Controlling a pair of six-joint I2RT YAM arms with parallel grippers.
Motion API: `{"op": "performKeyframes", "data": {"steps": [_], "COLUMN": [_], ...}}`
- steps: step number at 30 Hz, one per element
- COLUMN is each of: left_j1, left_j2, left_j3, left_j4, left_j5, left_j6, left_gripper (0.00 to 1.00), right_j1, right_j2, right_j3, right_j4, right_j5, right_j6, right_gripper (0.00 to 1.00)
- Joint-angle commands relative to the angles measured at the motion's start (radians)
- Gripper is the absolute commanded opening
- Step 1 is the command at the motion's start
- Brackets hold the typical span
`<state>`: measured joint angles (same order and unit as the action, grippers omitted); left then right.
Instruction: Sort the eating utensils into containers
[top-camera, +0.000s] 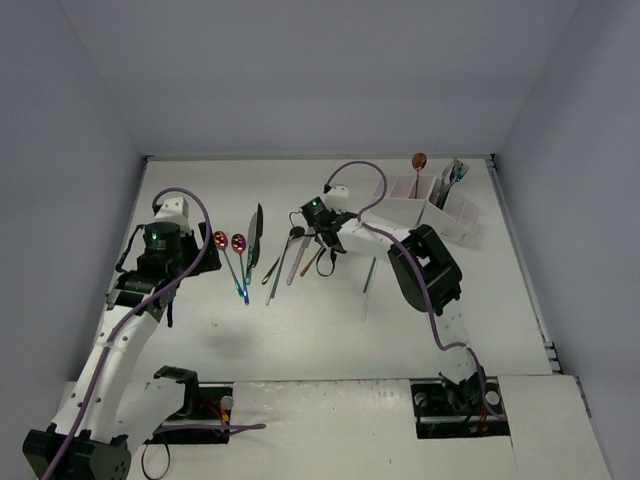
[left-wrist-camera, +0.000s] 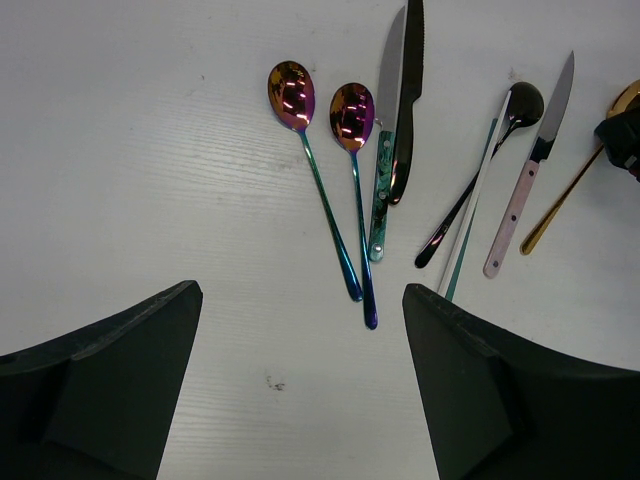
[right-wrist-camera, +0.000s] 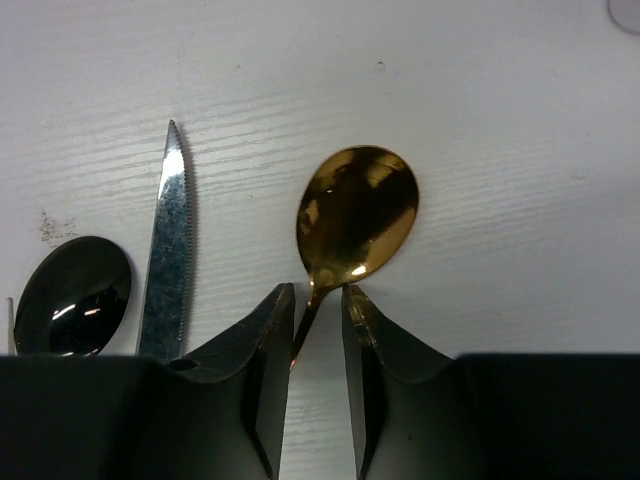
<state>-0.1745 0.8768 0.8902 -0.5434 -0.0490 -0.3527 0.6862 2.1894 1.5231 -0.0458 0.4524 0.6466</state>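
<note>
white table between grey walls. containers at far right corner. left gripper wide, empty, over rainbow spoons. right gripper narrow astride neck of gold spoon, mid-table; clamp not confirmed. likely light, stiff, slick: hold at neck, squarely.

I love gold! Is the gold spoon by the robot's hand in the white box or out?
Out. The gold spoon lies on the table, handle between the right hand's fingers, away from the containers.
</note>
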Motion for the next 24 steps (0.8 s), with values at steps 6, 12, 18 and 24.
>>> {"op": "performKeyframes", "data": {"steps": [6, 12, 18, 24], "left_j1": [0.007, 0.006, 0.007, 0.006], "left_j2": [0.001, 0.002, 0.006, 0.017], "left_j3": [0.013, 0.011, 0.011, 0.012], "left_j4": [0.024, 0.025, 0.023, 0.024], "left_j5": [-0.002, 0.000, 0.000, 0.004], "left_j6": [-0.005, -0.006, -0.006, -0.008], "left_gripper": [0.79, 0.79, 0.79, 0.79], "right_j1": [-0.073, -0.105, -0.119, -0.115], "right_j2": [-0.057, -0.065, -0.066, -0.095], "right_j3": [-0.044, -0.011, -0.029, -0.078], "right_j4": [-0.044, -0.001, 0.001, -0.025], "right_j5": [-0.107, -0.188, -0.232, -0.212], "right_j6": [-0.104, -0.273, -0.314, -0.255], "right_gripper": [0.00, 0.00, 0.06, 0.31]}}
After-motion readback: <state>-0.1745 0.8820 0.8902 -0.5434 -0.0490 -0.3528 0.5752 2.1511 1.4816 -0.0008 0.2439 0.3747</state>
